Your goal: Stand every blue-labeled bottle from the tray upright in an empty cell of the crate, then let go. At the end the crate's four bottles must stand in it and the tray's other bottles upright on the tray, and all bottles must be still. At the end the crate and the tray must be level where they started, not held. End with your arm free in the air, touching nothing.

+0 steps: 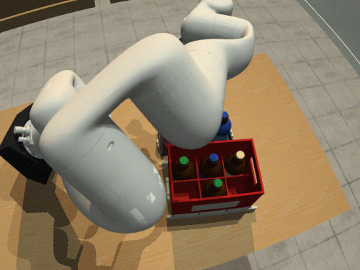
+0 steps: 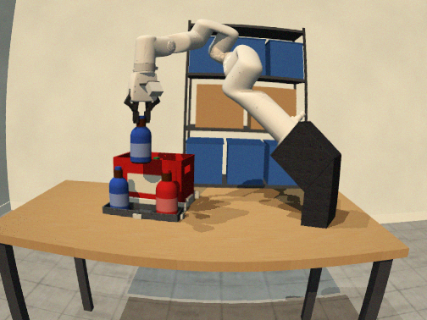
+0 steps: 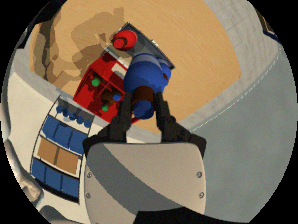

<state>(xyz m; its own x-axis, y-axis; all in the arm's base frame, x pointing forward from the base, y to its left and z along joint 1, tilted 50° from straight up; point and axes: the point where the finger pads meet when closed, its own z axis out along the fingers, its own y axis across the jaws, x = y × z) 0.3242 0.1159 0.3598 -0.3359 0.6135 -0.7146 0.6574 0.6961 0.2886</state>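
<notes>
My gripper (image 2: 141, 120) (image 3: 143, 99) is shut on the neck of a blue-labeled bottle (image 2: 141, 144) (image 3: 142, 75), which hangs upright above the tray (image 2: 157, 217) (image 3: 145, 42), its base near the height of the crate's rim. The arm hides both in the top view. Another blue-labeled bottle (image 1: 224, 128) (image 2: 119, 190) and a red-labeled bottle (image 2: 167, 196) (image 3: 125, 40) stand upright on the tray. The red crate (image 1: 182, 206) (image 2: 187, 182) (image 3: 85, 90) has bottles in all three cells of its tray-side row and in the middle cell of the other row. That row's two end cells are empty.
The crate stands close beside the tray, its walls and dividers high around the cells. In the top view the arm (image 1: 161, 68) reaches over the tray side. A shelf with blue bins (image 2: 205, 161) stands behind the table (image 2: 237, 254).
</notes>
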